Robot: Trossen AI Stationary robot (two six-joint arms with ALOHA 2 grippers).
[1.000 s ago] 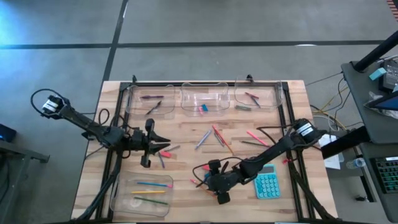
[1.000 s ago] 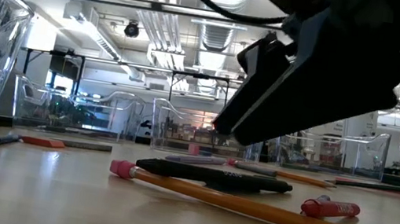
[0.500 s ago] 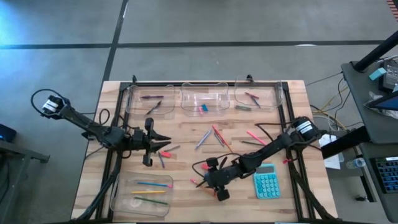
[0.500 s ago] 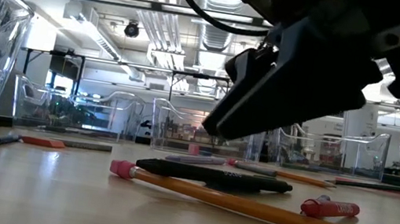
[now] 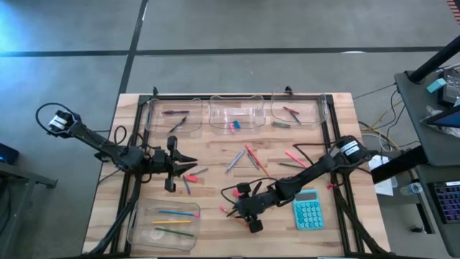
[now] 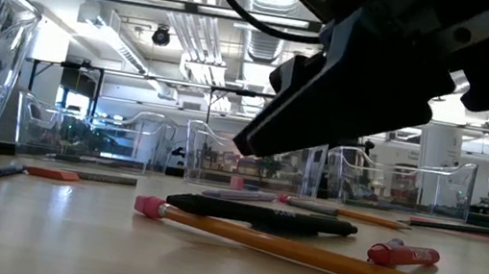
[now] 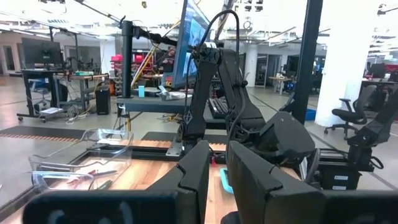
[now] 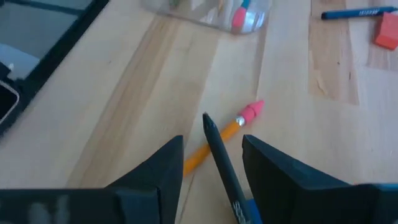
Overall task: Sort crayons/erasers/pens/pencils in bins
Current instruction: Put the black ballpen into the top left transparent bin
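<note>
My right gripper (image 8: pixel 212 142) hangs open just above the table near its front middle (image 5: pixel 233 208). Its fingers stand on either side of a black pen (image 8: pixel 219 163) without touching it. The pen lies across an orange pencil (image 8: pixel 231 129) with a pink eraser tip; both rest flat on the wood (image 6: pixel 262 215). My left gripper (image 5: pixel 188 162) waits at mid-left, raised and pointing level, fingers close together with nothing between them (image 7: pixel 217 155). Clear bins hold pens (image 5: pixel 174 114), erasers (image 5: pixel 234 124), crayons (image 5: pixel 291 113) and pencils (image 5: pixel 172 216).
A teal calculator (image 5: pixel 309 210) lies to the right of my right gripper. Loose sticks (image 5: pixel 246 158) are scattered mid-table, with a red crayon (image 6: pixel 405 254) near the pen. By my left gripper lie a red eraser (image 5: pixel 190 178) and a blue stick (image 8: pixel 354 12).
My right gripper has edged toward the table's left edge above the black pen and tipped a little. The pen and the pencil have stayed where they were.
</note>
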